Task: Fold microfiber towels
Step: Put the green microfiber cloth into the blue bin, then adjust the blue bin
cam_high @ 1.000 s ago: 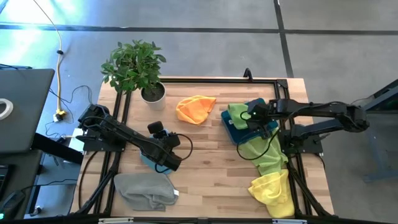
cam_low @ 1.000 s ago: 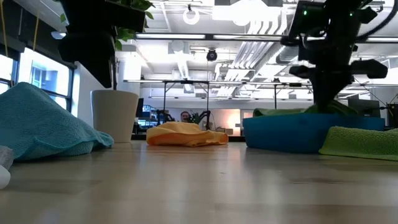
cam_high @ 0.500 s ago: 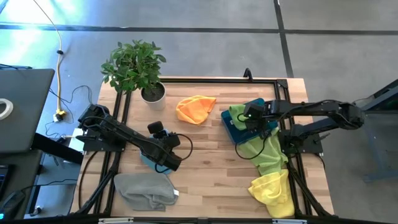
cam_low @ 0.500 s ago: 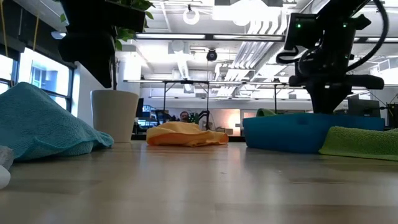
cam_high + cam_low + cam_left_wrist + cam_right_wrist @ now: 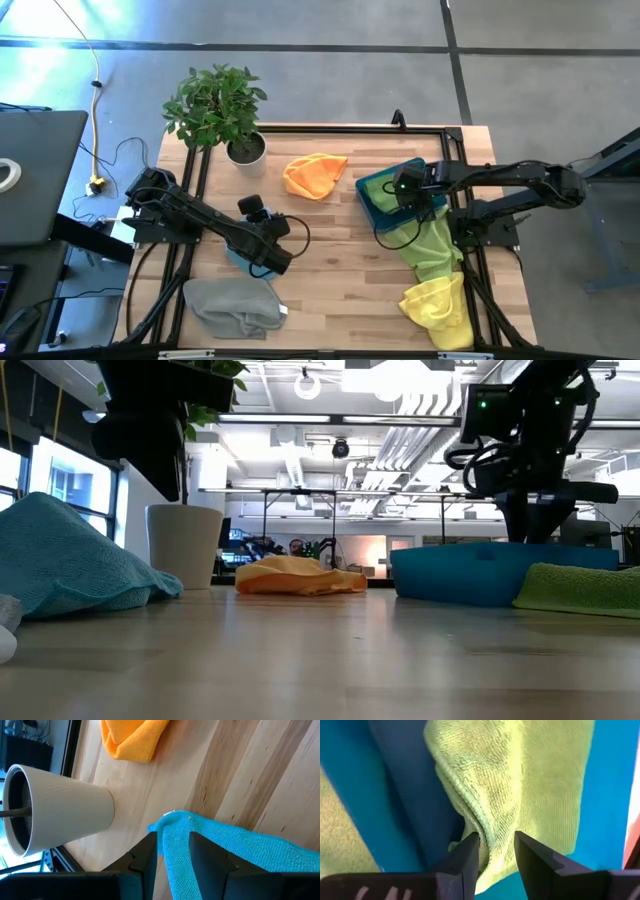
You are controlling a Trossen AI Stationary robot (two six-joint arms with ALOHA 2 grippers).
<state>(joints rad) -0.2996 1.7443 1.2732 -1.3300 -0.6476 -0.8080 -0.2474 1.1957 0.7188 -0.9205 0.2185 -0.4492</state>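
The right gripper (image 5: 495, 851) hung over the blue bin (image 5: 380, 195), fingers parted around a green towel (image 5: 520, 785); the left gripper (image 5: 172, 851) hung empty above the light blue towel (image 5: 240, 857). Next, probably clearing the bin.

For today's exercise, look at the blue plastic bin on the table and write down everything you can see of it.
The blue bin is a low, rigid, open-topped plastic container with smooth walls. It stands upright on the wooden table, toward the right side, beside the orange towel. A green towel lies inside it, and a lime green towel rests against its side, trailing over the table. The right gripper hangs over the bin, its fingers apart at the green towel.
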